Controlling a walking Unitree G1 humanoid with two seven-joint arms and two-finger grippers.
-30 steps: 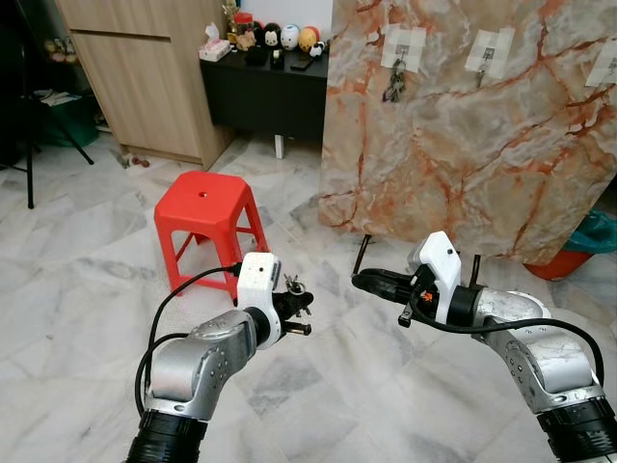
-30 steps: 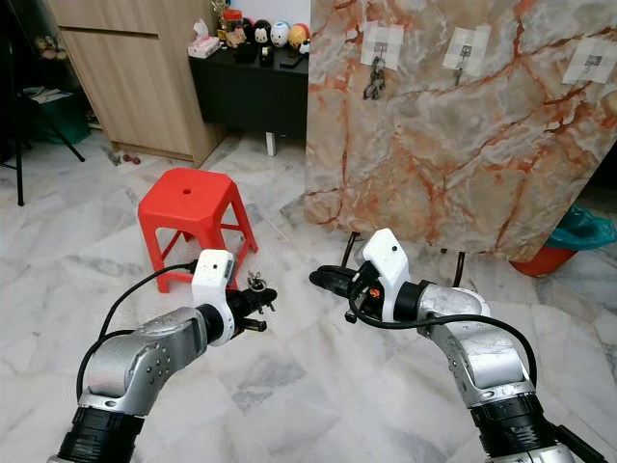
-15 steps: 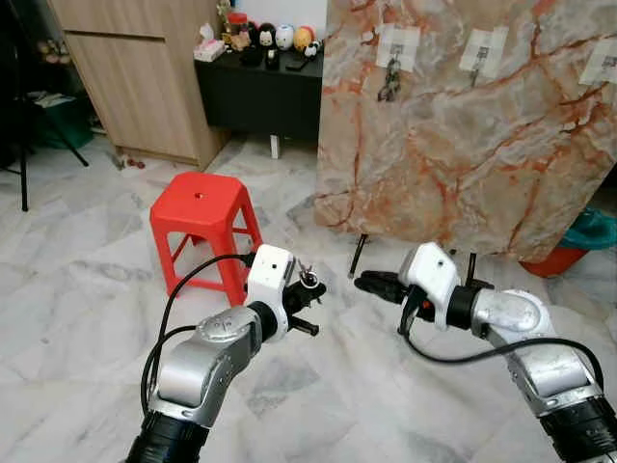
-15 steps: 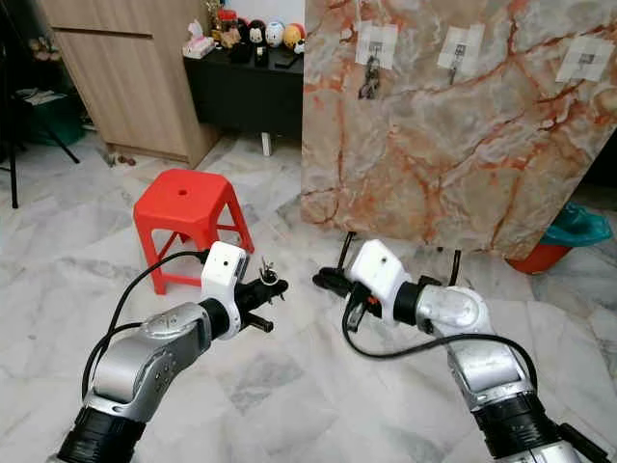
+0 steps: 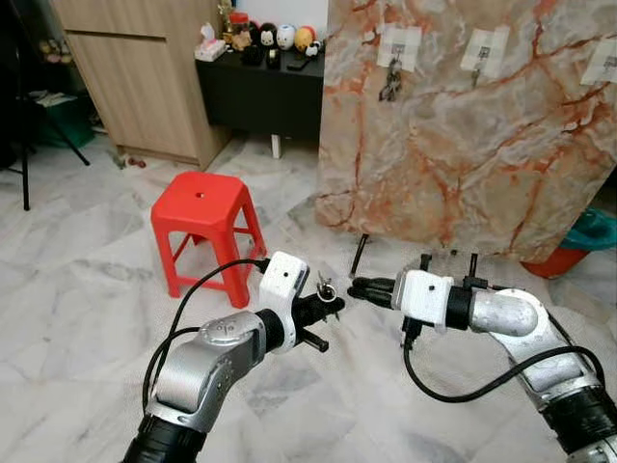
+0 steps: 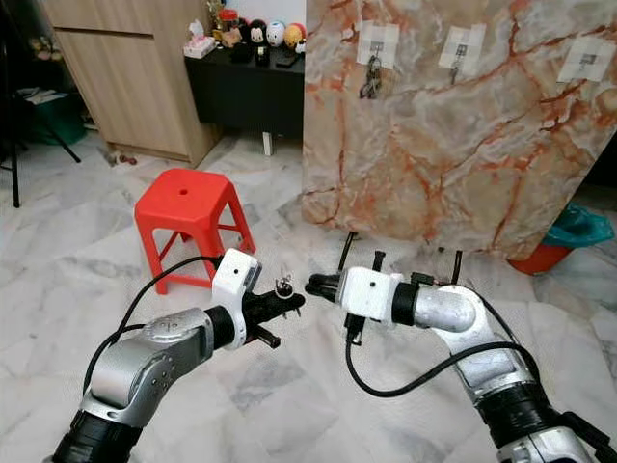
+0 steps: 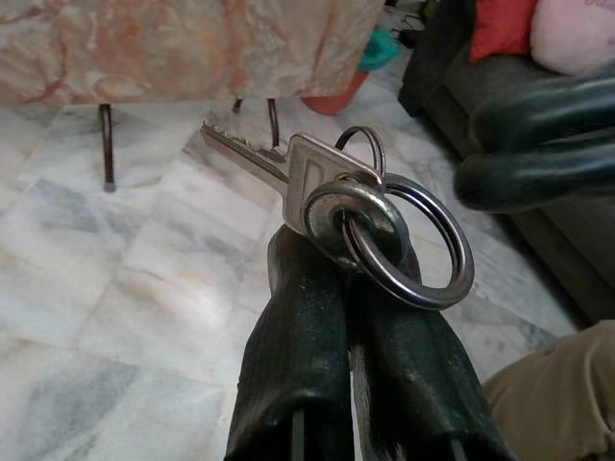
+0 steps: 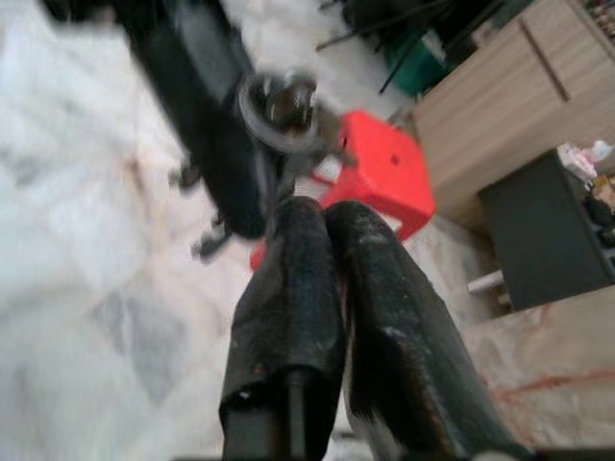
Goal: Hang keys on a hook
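— Silver keys (image 7: 332, 197) where?
— Pinched between the closed fingers of the left gripper (image 5: 325, 298), out over the marble floor (image 5: 87, 289), ring (image 7: 408, 240) sticking up past the fingertips.
— And the right gripper (image 6: 315, 285)?
— Fingers pressed together, nothing between them, tips just beside the keys.
— Hooks?
— Up on the marbled board (image 5: 463, 145), well apart; one hook (image 5: 393, 60) already carrying another bunch. Red stool (image 5: 204, 227) off to the left.

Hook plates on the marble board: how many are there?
3, in a row near the top of the marble board: the left plate carries hanging keys, the middle plate holds something small, the right plate sits at the frame edge.
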